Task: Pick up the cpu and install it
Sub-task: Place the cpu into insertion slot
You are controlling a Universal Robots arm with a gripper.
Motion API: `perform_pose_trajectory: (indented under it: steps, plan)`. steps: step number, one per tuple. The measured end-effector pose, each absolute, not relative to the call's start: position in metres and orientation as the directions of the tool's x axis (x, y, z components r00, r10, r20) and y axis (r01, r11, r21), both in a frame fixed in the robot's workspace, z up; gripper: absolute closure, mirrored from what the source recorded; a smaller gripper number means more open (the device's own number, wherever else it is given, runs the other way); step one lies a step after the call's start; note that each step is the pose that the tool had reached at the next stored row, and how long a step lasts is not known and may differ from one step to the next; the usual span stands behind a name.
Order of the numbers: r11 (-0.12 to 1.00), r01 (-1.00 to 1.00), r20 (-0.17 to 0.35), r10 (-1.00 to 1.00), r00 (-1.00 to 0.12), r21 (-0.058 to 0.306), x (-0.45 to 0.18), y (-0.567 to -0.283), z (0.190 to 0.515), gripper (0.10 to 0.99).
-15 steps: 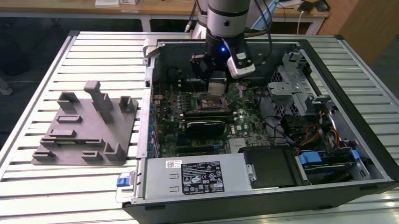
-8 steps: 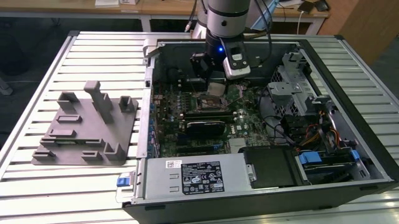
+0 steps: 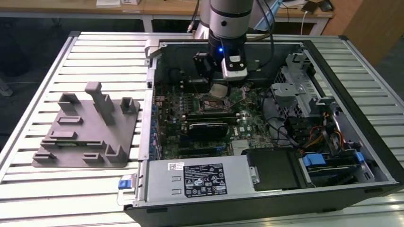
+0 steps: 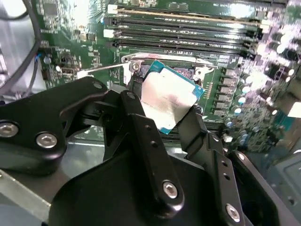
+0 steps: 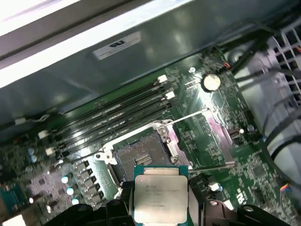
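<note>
Upper middle of the exterior view, the gripper (image 3: pixel 218 89) pinches one cpu (image 3: pixel 218 91) above one socket (image 3: pixel 208 105); the first wrist view bares its open contacts.

Even overhead light fell on the counter (image 3: pixel 38 189), pale and nearly shadowless, while the case (image 3: pixel 385 165) was dim inside. A blue lamp (image 3: pixel 220 49) glowed on the arm (image 3: pixel 230 16). In the second wrist view glare bleached the cpu (image 4: pixel 167 96) and the corners of the board (image 4: pixel 61 28); the hand (image 4: pixel 162 113) was a black mass. In the first wrist view bright streaks crossed the case wall (image 5: pixel 188 42).
</note>
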State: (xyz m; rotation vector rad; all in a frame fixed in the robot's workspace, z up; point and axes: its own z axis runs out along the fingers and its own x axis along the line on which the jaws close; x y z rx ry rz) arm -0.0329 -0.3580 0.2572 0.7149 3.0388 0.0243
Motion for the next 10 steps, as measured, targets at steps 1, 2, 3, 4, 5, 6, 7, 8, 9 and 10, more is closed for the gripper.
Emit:
perform_pose_trajectory:
  steps: [1, 2, 3, 4, 5, 6, 7, 8, 9, 10]
  plan:
    - [0.887, 0.462, -0.016, 0.462, -0.887, 0.02, -0.0329, -0.358, 0.2571, 0.541]
    - [0.878, 0.479, -0.016, 0.479, -0.878, 0.02, -0.0329, -0.358, 0.257, 0.541]
    - [0.869, 0.495, -0.016, 0.495, -0.869, 0.02, -0.0329, -0.358, 0.2569, 0.541]
    - [0.86, 0.511, -0.016, 0.511, -0.86, 0.02, -0.0329, -0.358, 0.2567, 0.541]
    - [0.85, 0.526, -0.016, 0.526, -0.85, 0.02, -0.0329, -0.358, 0.2566, 0.541]
    - [0.841, 0.541, -0.016, 0.542, -0.841, 0.02, -0.0329, -0.358, 0.2565, 0.541]
    - [0.831, 0.556, -0.016, 0.557, -0.831, 0.02, -0.0329, -0.358, 0.2564, 0.541]
    - [0.821, 0.571, -0.016, 0.571, -0.821, 0.02, -0.0329, -0.358, 0.2563, 0.541]
    - [0.81, 0.586, -0.016, 0.586, -0.81, 0.02, -0.0329, -0.358, 0.2562, 0.541]
    - [0.8, 0.6, -0.016, 0.601, -0.799, 0.02, -0.0329, -0.358, 0.256, 0.541]
